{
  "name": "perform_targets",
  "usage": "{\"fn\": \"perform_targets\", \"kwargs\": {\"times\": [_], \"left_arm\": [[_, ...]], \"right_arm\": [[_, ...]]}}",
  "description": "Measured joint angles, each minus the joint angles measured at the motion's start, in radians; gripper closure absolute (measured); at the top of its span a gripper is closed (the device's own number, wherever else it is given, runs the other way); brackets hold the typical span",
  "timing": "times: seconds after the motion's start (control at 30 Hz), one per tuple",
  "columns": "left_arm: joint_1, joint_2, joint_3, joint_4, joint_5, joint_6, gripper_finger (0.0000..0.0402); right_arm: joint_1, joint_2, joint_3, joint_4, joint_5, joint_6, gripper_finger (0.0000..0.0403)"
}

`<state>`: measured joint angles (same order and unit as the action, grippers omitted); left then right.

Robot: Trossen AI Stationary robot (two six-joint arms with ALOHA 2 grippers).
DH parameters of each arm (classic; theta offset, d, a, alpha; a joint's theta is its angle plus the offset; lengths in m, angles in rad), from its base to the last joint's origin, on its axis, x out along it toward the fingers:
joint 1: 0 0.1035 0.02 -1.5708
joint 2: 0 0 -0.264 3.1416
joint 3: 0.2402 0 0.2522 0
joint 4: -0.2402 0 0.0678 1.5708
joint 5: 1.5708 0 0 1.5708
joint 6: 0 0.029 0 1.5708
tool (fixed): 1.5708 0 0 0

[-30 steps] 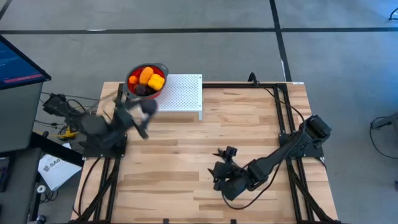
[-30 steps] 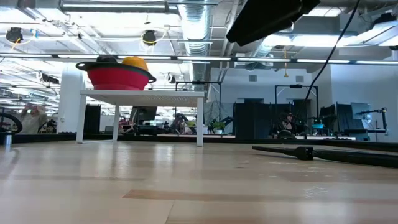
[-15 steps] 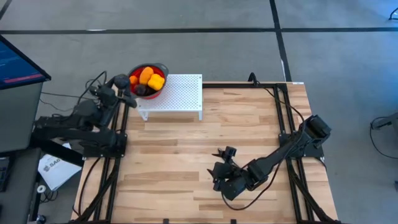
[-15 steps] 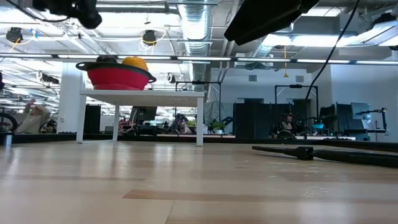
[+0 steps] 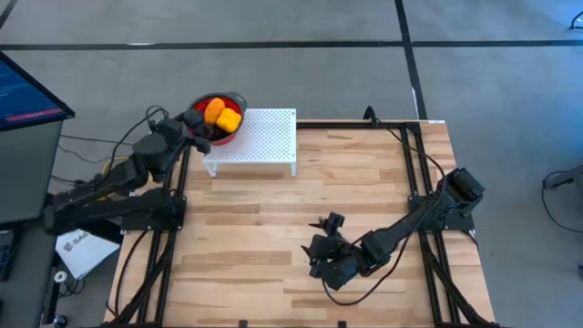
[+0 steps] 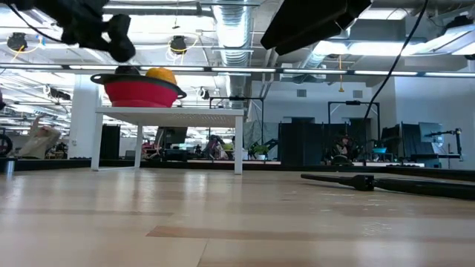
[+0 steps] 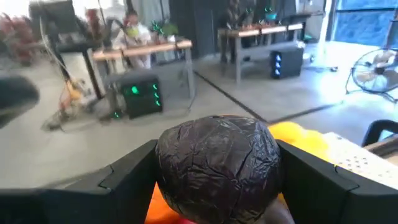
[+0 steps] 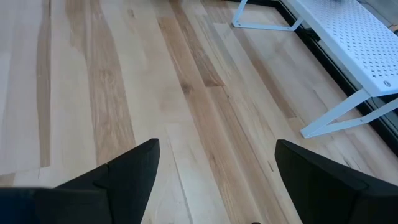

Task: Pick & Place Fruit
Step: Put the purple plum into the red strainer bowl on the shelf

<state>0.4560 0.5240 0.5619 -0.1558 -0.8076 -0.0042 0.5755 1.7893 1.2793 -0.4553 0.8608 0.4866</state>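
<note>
My left gripper (image 5: 195,121) is shut on a dark purple, wrinkled fruit (image 7: 217,160) and hangs over the left rim of the red colander (image 5: 235,100); it also shows in the low view (image 6: 113,35). The colander stands on a white perforated rack (image 5: 264,137) and holds orange (image 5: 214,109), yellow (image 5: 229,119) and dark (image 5: 209,133) fruit. My right gripper (image 5: 318,255) is open and empty, low over the table's near middle. My left gripper pinches the dark purple fruit between its two fingers, one on each side (image 7: 163,163). The fingers come about level from the table's left. The fruit is lifted clear, above the colander's rim.
The rack (image 6: 169,113) stands on legs at the table's far left. A slim dark thing (image 6: 356,180) lies on the table at the right of the low view. Bare wooden tabletop (image 5: 273,228) lies between the arms. A screen (image 5: 27,91) stands off the table's left.
My left gripper has swung from over the table in front of the rack down and toward the far left, then toward the colander, carrying the dark fruit. In the low view it has come in at the upper left and gone toward the colander.
</note>
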Motion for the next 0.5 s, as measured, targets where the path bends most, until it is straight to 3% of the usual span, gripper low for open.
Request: {"fn": "perform_targets", "kwargs": {"times": [0.23, 0.5], "left_arm": [[0.251, 0.107, 0.014, -0.028, 0.219, -0.032, 0.0116], [0.301, 0.135, 0.016, -0.030, 0.237, -0.030, 0.0115]], "right_arm": [[0.000, 0.000, 0.000, 0.008, 0.000, 0.000, 0.0088], [0.000, 0.000, 0.000, 0.019, 0.000, 0.000, 0.0088]]}}
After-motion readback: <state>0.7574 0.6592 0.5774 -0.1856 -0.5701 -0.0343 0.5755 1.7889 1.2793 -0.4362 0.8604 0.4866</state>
